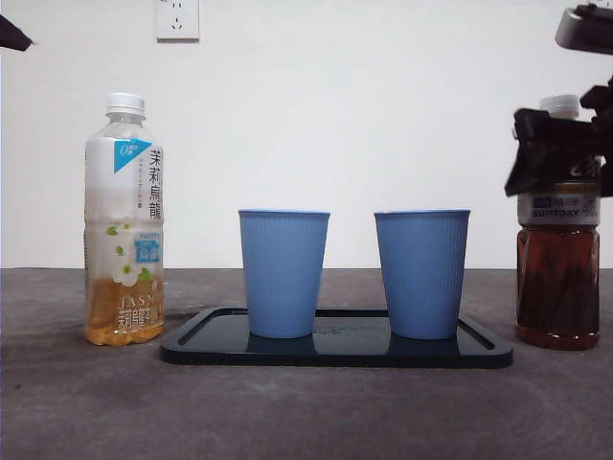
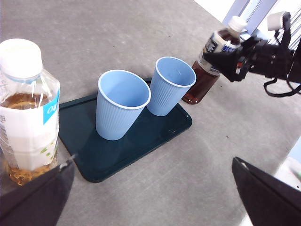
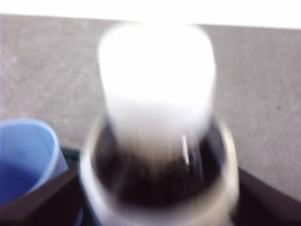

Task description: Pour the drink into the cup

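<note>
A: Where's the drink sitting rn?

B: Dark tea bottle (image 1: 558, 287), Suntory label, is standing upright on the table just beside the tray's end, white cap (image 1: 559, 104) on. Right gripper (image 1: 554, 153) is wrapping its upper body below the cap; the jaws are flanking it on both sides in the right wrist view, but it's too blurry to say if they're clamping. Cannot tell for sure.

A: Why grab it that high?

B: Prob so the lower body is staying free and the neck can tip toward the near blue cup (image 1: 422, 273). Cap looks on tho, so pouring isn't possible yet imo.

A: And the cups?

B: Both are standing upright on the dark tray (image 1: 335, 355), mouths up, near each other but apart. Other cup (image 1: 283, 272) is sitting further along. Tray is likely there to catch spills.

A: Left arm?

B: Left gripper (image 2: 150, 197) is hanging wide open, holding nothing, next to the jasmine oolong bottle (image 1: 124, 220), which is standing capped off the tray's far end w/ pale tea in it.

A: Surface, room?

B: Grey matte tabletop (image 1: 306, 412), white wall (image 1: 383, 96) behind, w/ a socket (image 1: 177, 18) up top.
</note>
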Robot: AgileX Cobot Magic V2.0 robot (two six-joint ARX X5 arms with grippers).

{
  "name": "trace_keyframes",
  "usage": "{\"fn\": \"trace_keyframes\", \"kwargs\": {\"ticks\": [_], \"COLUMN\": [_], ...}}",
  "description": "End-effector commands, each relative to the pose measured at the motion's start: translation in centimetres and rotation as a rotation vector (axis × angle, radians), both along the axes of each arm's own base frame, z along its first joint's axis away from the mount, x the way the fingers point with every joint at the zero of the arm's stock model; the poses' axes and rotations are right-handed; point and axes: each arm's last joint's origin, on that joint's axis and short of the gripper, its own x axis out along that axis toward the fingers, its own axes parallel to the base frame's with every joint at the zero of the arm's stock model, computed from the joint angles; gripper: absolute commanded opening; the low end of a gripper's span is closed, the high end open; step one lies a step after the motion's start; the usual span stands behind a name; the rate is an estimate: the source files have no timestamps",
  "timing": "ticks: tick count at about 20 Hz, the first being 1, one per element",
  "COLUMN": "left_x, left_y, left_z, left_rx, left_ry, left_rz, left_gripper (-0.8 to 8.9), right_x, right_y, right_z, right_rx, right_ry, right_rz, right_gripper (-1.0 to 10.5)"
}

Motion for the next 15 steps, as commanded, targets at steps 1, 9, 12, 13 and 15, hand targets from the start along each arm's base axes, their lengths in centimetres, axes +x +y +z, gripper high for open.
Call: {"fn": "trace_keyframes", "kwargs": {"ticks": [1, 9, 12, 13, 15], "left_x": [0.2, 1.7, 2.6, 3.0, 3.6], "left_y": [-0.1, -0.4, -0.5, -0.6, -0.8], "left_z": [0.4, -0.4, -0.8, -1.0, -1.2], "left_rx": [0.004, 0.064, 0.088, 0.091, 0.093], "left_ry": [-0.025, 0.024, 0.034, 0.033, 0.033], "left_rz": [-0.014, 0.06, 0.093, 0.098, 0.107], "left_gripper": [5.31, 5.3, 5.3, 5.3, 5.3], "right_x": [-0.1, -5.3, -7.9, -8.9, -10.5], "right_y": [0.1, -1.1, -1.7, -2.0, -2.3], "right_z": [1.6, 8.9, 10.0, 10.3, 10.4], "right_rx": [0.001, 0.026, 0.039, 0.047, 0.066], "right_ry": [0.008, 0.096, 0.117, 0.124, 0.134], "right_rz": [0.005, -0.001, 0.021, 0.018, 0.031], "right_gripper": [5.1, 5.1, 5.1, 5.1, 5.1]}}
